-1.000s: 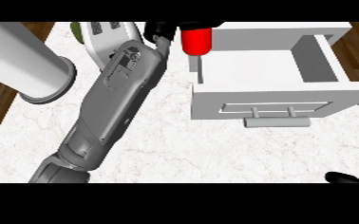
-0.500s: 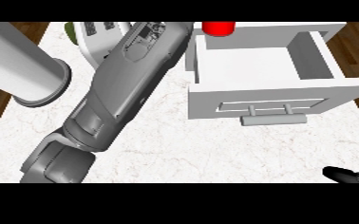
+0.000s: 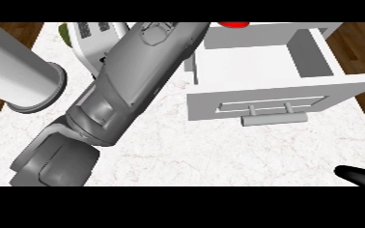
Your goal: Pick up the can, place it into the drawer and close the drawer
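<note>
Only a sliver of the red can (image 3: 233, 24) shows at the picture's top edge, above the back of the open white drawer (image 3: 264, 94). My left forearm (image 3: 135, 77) runs from the lower left up to that spot. Its hand is cut off by the top edge beside the can. The drawer is pulled out toward me, its handle (image 3: 274, 120) in front, and its inside is bare white. A black bit of my right hand (image 3: 351, 174) shows at the lower right corner, far from the drawer.
A tall grey cylinder (image 3: 28, 79) stands at the left of the white marble counter (image 3: 214, 159). A white slotted object (image 3: 92, 34) with something green behind it lies at the back left, partly under my forearm. Wood floor shows past both counter sides.
My left arm has reached further back and to the right, carrying the can from beside the drawer's left wall to above its rear. The hand has passed out of the picture's top.
</note>
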Robot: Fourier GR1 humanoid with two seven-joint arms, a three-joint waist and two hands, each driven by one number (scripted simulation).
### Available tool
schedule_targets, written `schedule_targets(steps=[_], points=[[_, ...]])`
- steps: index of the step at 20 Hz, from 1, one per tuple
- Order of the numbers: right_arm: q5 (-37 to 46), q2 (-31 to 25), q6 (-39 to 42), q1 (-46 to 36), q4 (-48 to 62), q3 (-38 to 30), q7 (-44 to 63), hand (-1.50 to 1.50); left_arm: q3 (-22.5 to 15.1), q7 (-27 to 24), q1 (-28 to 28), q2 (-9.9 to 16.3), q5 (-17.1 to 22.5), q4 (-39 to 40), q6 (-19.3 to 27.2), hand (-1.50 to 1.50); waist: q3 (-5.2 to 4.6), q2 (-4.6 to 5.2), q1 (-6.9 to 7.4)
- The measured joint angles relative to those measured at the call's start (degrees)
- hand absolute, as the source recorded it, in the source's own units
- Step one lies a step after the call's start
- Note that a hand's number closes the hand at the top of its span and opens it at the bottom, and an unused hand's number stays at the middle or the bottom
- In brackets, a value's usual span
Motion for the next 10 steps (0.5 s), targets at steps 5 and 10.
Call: schedule_targets(steps=[5, 10], points=[[0.93, -0.02, -0.06, -1.25, 1.22, 1.02, -0.54, -1.5, -3.37, -1.1, -1.72, -0.01, 2.52, 3.19, 3.33, -1.5, 0.05, 0.2, -0.75], [0.18, -0.93, 0.12, -2.07, 0.4, 0.93, 1.13, -1.5, -5.5, -2.19, -2.71, 0.0, 4.42, 5.55, 7.37, -1.5, 0.07, 0.35, -1.64]])
